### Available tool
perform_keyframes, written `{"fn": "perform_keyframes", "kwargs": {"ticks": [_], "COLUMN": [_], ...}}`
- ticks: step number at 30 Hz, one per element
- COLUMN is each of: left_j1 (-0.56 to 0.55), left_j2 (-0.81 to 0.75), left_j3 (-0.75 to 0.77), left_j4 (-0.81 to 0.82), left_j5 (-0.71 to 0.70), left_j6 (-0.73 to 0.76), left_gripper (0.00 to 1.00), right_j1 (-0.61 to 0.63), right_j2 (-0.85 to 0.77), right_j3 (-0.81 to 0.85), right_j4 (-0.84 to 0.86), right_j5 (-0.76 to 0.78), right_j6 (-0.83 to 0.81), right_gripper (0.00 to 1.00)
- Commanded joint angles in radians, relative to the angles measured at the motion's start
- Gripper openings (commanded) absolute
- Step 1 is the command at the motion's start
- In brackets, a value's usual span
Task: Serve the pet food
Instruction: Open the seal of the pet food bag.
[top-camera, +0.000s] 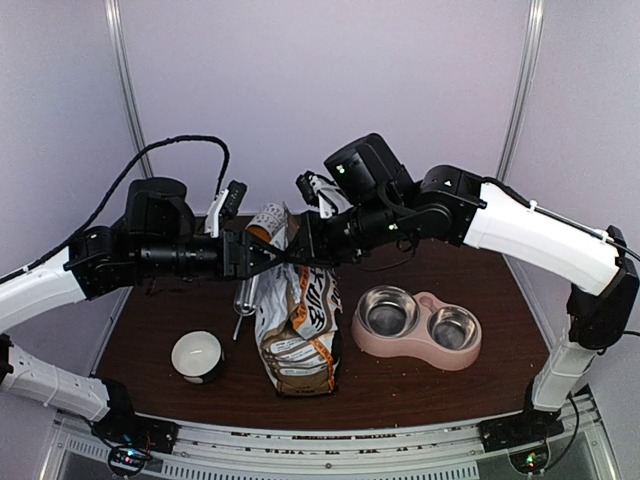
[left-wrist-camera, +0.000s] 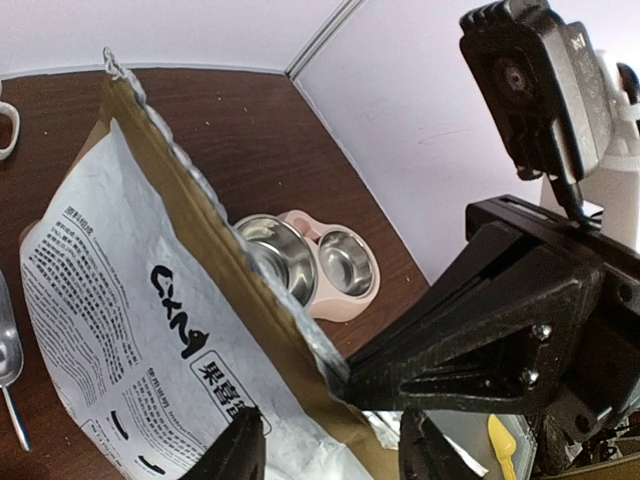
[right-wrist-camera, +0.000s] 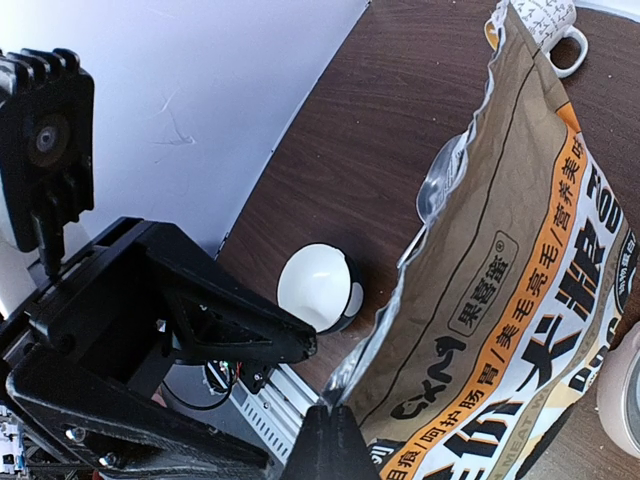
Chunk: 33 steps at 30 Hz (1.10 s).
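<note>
Bag (top-camera: 300, 330) stands mid-tabletop (top-camera: 420, 385), its top edge pinched in the right pincer (right-wrist-camera: 325, 425); the left pincer (left-wrist-camera: 330, 450) gapes beside it. Pet food is hidden from view. Pink double bowl (top-camera: 410, 352) sits at 3 o'clock, white bowl (top-camera: 197, 352) at 8.

You see a bag (top-camera: 295, 320) upright mid-counter (top-camera: 400, 395), a pink double bowl (top-camera: 405, 353) at its right, a white cup (top-camera: 197, 355) and steel scoop (top-camera: 243, 295) at its left, and a mug (top-camera: 268, 215) behind.
</note>
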Motion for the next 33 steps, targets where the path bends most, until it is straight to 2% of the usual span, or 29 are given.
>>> {"fn": "perform_keyframes", "kwargs": {"ticks": [1, 17, 21, 28, 33], "left_j1": [-0.001, -0.001, -0.001, -0.001, -0.001], "left_j2": [0.016, 0.068, 0.085, 0.096, 0.109], "left_j3": [0.013, 0.011, 0.014, 0.015, 0.021], "left_j4": [0.07, 0.071, 0.07, 0.092, 0.106], "left_j5": [0.025, 0.076, 0.096, 0.112, 0.121], "left_j6": [0.008, -0.004, -0.01, -0.015, -0.02], "left_gripper": [0.53, 0.51, 0.44, 0.24, 0.14], "right_j1": [0.001, 0.0, -0.001, 0.0, 0.0], "right_j2": [-0.012, -0.067, -0.076, -0.078, -0.082], "right_j3": [-0.02, -0.084, -0.101, -0.116, -0.138], "right_j4": [-0.018, 0.044, 0.072, 0.106, 0.159], "right_j5": [0.05, 0.053, 0.038, 0.003, -0.053], "right_j6": [0.008, 0.03, 0.033, 0.033, 0.025], "right_gripper": [0.0, 0.0, 0.0, 0.0, 0.0]}}
